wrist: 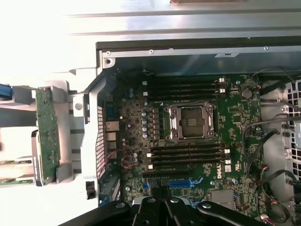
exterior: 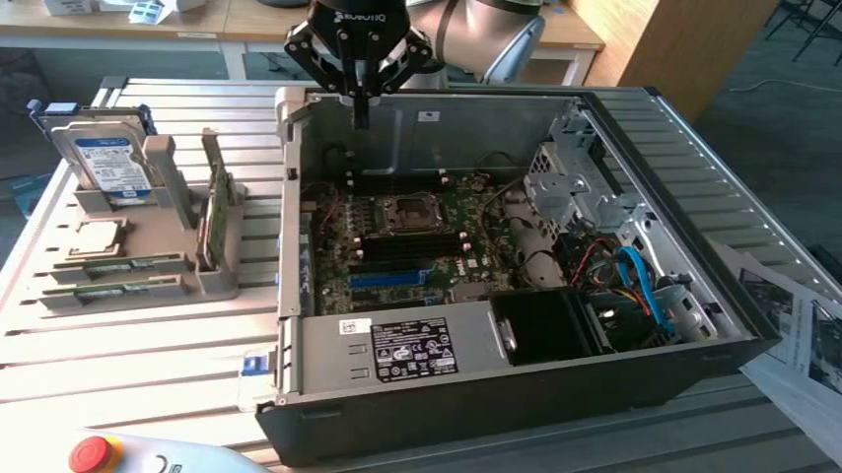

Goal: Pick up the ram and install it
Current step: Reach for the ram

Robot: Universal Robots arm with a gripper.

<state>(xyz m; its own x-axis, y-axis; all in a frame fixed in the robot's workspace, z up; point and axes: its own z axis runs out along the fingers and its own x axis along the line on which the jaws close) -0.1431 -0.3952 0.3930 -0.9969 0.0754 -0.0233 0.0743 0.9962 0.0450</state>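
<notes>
The ram (exterior: 215, 202) is a thin green stick standing on edge in a grey holder (exterior: 165, 271), at the exterior view's left of the open computer case (exterior: 526, 394). In the wrist view the ram (wrist: 47, 134) shows only partly, at the left edge. My gripper (exterior: 361, 120) hangs over the far side of the case, above the motherboard (exterior: 408, 241), well apart from the ram. Its fingers (wrist: 162, 209) are shut with nothing between them. Black memory slots (wrist: 186, 155) lie on both sides of the processor socket (wrist: 190, 122).
A hard drive (exterior: 105, 158) with a blue-white label stands in the holder, with a square silver processor (exterior: 95, 236) below it. A red stop button (exterior: 90, 451) sits at the near edge. Papers (exterior: 790, 325) lie at the exterior view's right. Cables and a drive cage (exterior: 579, 187) crowd the case.
</notes>
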